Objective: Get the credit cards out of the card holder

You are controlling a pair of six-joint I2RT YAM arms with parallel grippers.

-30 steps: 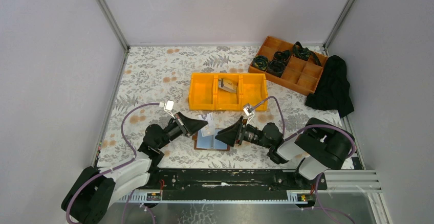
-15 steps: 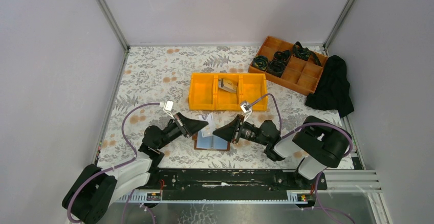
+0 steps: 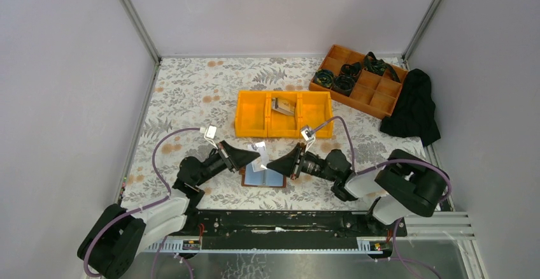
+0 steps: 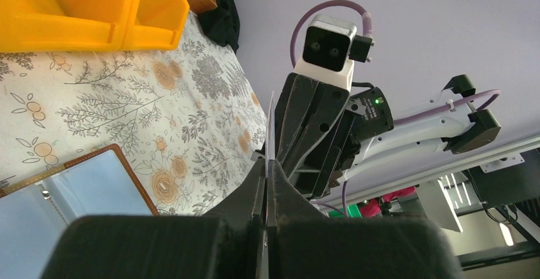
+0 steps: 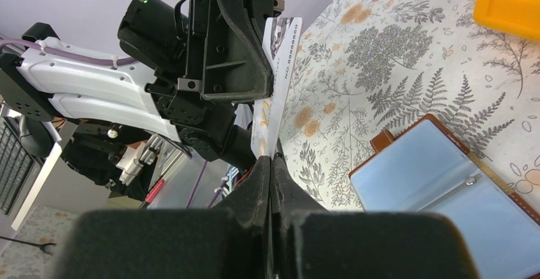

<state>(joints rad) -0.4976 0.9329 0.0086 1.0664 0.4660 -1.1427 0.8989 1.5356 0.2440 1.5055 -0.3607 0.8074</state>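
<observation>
left gripper point(image 4: 266, 183) clamped shut on a pale credit card point(image 5: 277, 75), held on edge just over the far side of the open card holder point(image 3: 262, 177), near-centre of the table. right gripper point(image 5: 270, 164) also closed, pinching the same card's other edge. Risk: with both locked on, a pull from either arm bends it or yanks it free. The right's bite looks shallow, so if the left lets go first the card may drop.

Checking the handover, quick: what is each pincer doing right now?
The left pincer is closed on the card.
The right pincer is closed on that same card.
</observation>
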